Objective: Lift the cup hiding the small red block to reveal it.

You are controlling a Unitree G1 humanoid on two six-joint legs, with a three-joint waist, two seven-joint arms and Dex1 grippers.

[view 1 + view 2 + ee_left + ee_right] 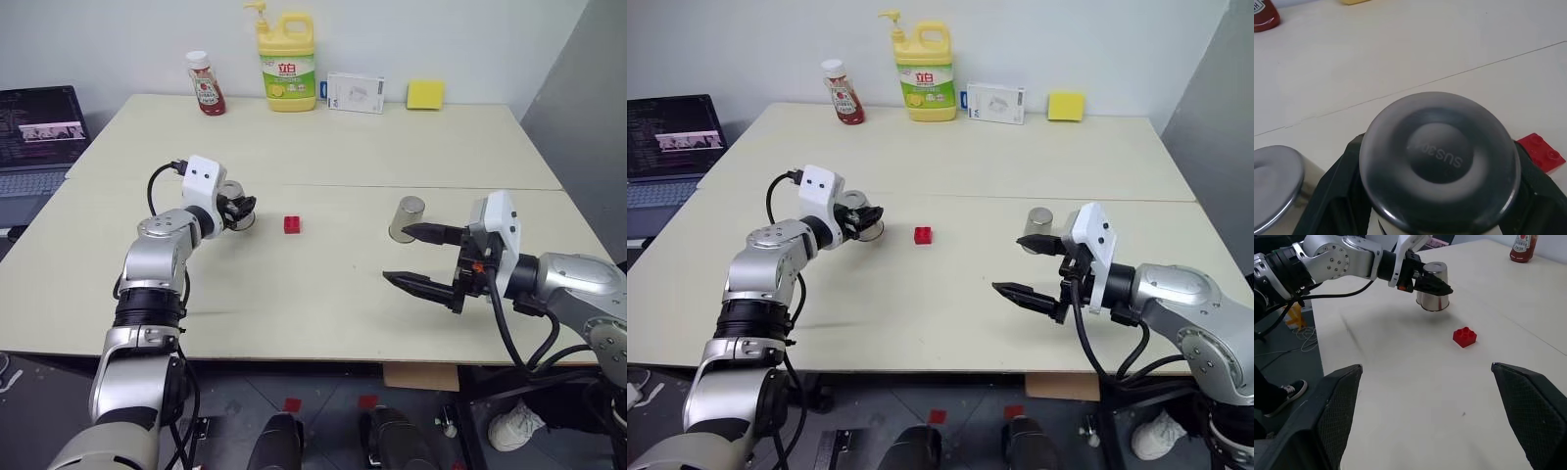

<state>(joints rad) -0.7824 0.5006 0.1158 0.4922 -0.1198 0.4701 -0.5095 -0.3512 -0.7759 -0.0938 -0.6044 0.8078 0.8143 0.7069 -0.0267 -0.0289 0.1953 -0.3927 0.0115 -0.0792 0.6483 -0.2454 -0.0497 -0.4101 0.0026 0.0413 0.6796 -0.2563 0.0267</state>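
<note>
The table point(323, 137) carried everything. Left of its middle, the left gripper point(238, 209) held a cup point(1434, 293) clear of the tabletop, with a second cup point(1276, 183) just beside it. The small red block point(292, 224) lay on the table just right of the held cup, apart from it. Well to the right stood a third cup point(408, 218), with the right gripper point(416, 257) near it on the near side. Along the far edge, from left to right, stood a sauce bottle point(205, 83), a detergent jug point(287, 64), a box point(355, 93) and a sponge point(425, 94). A laptop point(39, 137) sat beyond the table's left edge.
</note>
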